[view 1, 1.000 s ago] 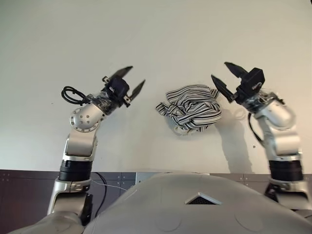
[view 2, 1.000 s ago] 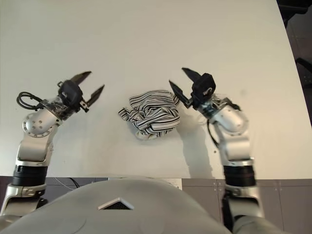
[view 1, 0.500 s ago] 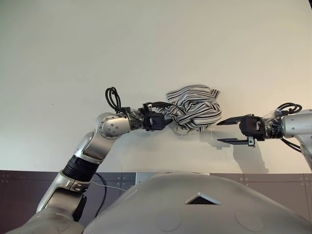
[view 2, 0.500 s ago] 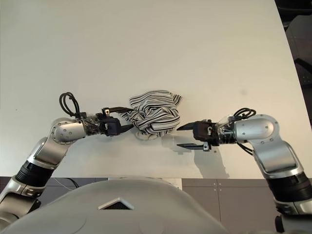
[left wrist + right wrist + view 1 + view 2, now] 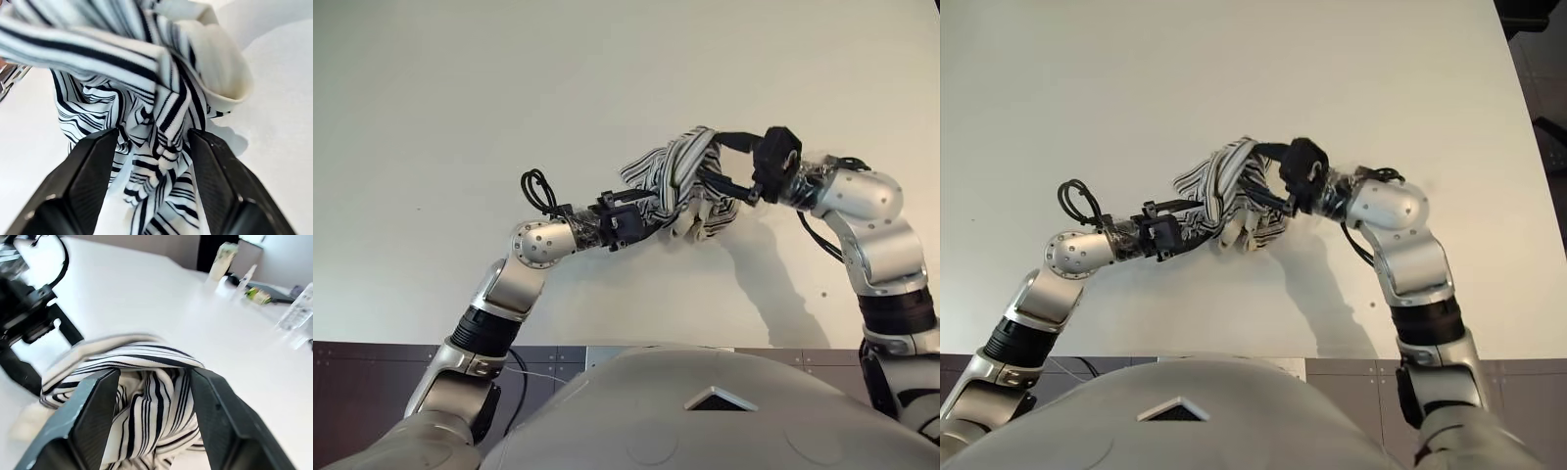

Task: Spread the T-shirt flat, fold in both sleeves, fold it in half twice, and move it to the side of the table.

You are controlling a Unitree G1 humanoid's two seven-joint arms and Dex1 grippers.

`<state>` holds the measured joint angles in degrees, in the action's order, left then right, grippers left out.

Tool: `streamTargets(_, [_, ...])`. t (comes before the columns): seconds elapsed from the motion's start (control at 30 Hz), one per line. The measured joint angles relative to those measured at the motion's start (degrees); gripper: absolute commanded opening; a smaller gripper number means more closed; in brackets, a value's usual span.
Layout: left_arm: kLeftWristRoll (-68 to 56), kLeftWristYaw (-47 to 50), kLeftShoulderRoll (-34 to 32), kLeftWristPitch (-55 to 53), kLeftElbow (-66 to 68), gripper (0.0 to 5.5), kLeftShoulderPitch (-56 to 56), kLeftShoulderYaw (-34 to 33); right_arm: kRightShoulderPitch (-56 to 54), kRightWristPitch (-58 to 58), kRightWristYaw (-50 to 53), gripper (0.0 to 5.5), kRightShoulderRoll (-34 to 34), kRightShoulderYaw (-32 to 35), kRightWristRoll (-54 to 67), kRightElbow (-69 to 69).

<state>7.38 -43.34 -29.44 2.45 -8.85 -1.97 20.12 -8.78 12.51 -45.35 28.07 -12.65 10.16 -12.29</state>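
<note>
**Head views.** We found the striped T-shirt bunched, not spread, over the middle of the white table. It was strung between the two sets of jaws. The left gripper was clamped on the lower end of the bundle, and the right gripper was clamped on the upper end. We could not tell whether the lowest fold touched the table.

**Left wrist view.** We saw striped fabric packed into the whole gap between the black fingers. A twisted rope of cloth ran out past the fingertips.

**Right wrist view.** We saw a fold of the T-shirt pinched between the right gripper's jaws. The rest of the cloth trailed beyond the jaws toward the left gripper.
</note>
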Motion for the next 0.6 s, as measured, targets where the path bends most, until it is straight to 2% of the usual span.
streamTargets(0.17, [0.6, 0.9, -1.6, -0.6, 6.0, 2.61, 2.6, -2.3, 3.1, -4.7, 0.6, 2.55, 0.4, -0.7, -3.3, 6.0])
streamTargets(0.4, [6.9, 5.3, -6.0, 13.1, 14.0, 2.61, 3.6, 0.5, 4.2, -13.5, -0.3, 2.55, 1.7, 0.3, -5.0, 15.7])
streamTargets(0.53, [8.8, 7.7, -8.7, 18.8, 17.0, 2.61, 4.6, 1.6, 5.8, -20.1, -5.0, 2.55, 3.6, 0.4, -4.6, 18.1])
streamTargets(0.6, [8.8, 7.7, -11.6, 20.5, 17.6, 2.61, 4.7, 1.1, 7.8, -19.2, -9.6, 2.55, 5.2, 1.6, 0.3, 16.1])
